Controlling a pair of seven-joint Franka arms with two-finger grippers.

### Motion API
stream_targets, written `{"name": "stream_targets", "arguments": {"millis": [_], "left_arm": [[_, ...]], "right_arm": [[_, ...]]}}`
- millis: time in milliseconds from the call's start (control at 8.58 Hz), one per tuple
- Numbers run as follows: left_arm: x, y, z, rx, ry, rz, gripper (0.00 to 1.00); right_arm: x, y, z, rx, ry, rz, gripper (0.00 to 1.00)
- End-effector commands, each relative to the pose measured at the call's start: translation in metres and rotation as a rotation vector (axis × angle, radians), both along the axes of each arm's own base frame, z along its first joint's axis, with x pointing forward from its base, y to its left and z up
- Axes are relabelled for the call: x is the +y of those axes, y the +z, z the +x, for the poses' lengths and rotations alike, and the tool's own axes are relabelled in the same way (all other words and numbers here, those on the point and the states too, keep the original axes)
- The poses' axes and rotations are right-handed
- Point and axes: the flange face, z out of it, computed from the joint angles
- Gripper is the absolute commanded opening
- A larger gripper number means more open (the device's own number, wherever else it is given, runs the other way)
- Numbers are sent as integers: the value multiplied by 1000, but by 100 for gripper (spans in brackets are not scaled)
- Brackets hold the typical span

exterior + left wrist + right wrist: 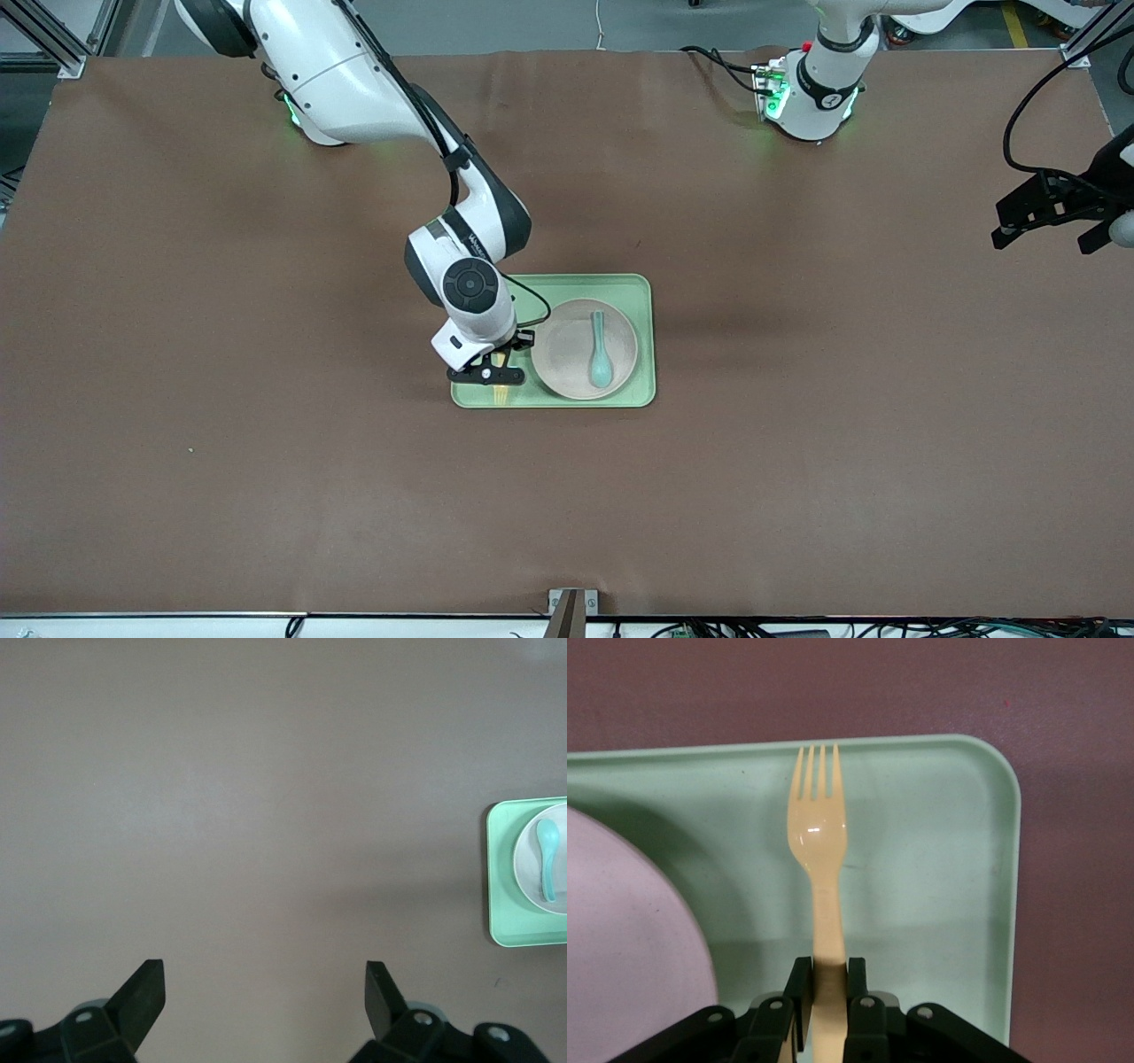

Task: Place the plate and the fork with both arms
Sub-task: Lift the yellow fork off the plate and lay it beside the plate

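right pincer point(824, 992) clamped on fork point(819, 842) over tray point(642, 341) | plate point(567, 363) on tray, teal spoon point(600, 350) in it | left pincer point(266, 997) gaping, empty, waits above bench point(842, 443), well apart from tray

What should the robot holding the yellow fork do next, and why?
Probably lower a touch and open its fingers. The right gripper is shut on the fork, which is already over the green tray, beside the plate with the teal spoon. The left gripper waits open over bare table.
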Motion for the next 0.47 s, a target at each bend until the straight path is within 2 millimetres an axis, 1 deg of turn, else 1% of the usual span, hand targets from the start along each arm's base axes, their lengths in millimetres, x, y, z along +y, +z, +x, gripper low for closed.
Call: {"name": "stream_targets", "arguments": {"millis": [0, 117, 233, 350], "left_arm": [[3, 7, 2, -32, -7, 11, 99], [2, 6, 2, -33, -4, 12, 99], [2, 8, 2, -36, -4, 12, 99], [2, 9, 2, -38, -5, 15, 99]], "right_arm": [[-5, -3, -8, 19, 7, 13, 16], [-5, -6, -12, 29, 10, 6, 65], [-4, -6, -14, 34, 16, 2, 87], [-7, -3, -14, 50, 12, -7, 99]]}}
